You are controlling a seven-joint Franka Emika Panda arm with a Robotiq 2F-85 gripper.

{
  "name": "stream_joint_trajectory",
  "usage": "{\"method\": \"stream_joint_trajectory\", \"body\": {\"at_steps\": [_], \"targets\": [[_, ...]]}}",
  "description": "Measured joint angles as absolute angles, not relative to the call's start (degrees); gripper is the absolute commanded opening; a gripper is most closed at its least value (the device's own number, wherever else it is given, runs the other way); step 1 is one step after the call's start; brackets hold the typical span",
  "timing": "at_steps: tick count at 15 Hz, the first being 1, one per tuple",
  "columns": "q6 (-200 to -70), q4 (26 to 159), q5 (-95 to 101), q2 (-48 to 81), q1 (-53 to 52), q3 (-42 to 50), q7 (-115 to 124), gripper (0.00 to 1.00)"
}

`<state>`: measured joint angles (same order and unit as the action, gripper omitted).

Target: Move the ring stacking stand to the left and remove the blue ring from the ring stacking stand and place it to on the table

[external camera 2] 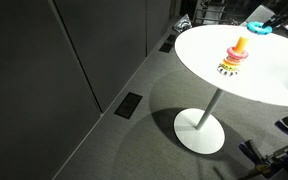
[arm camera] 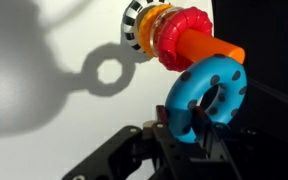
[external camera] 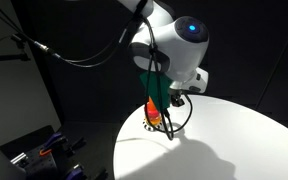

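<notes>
Your gripper (arm camera: 192,140) fills the bottom of the wrist view, its jaws clamped on the lower edge of the blue ring (arm camera: 206,95), which you hold roughly flat in the air just in front of the orange tip of the stand (arm camera: 179,40). You have the blue ring off the post: in an exterior view it hangs (external camera 2: 259,28) above and to one side of the stand (external camera 2: 234,55), apart from it. The stand rests on the white table (arm camera: 44,110) with a red ring (arm camera: 174,28) on it, and the blue ring's shadow (arm camera: 109,70) falls on the tabletop beside it.
</notes>
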<state>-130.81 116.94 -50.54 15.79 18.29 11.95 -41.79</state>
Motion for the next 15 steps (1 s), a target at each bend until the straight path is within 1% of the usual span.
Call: {"method": "stream_joint_trajectory", "body": {"at_steps": [6, 15], "targets": [[-135.5, 117.1, -49.1, 16.6, 18.9, 13.5, -40.5, 0.09], [-143.8, 120.6, -40.6, 22.0, 18.9, 13.4, -37.5, 0.09]]}}
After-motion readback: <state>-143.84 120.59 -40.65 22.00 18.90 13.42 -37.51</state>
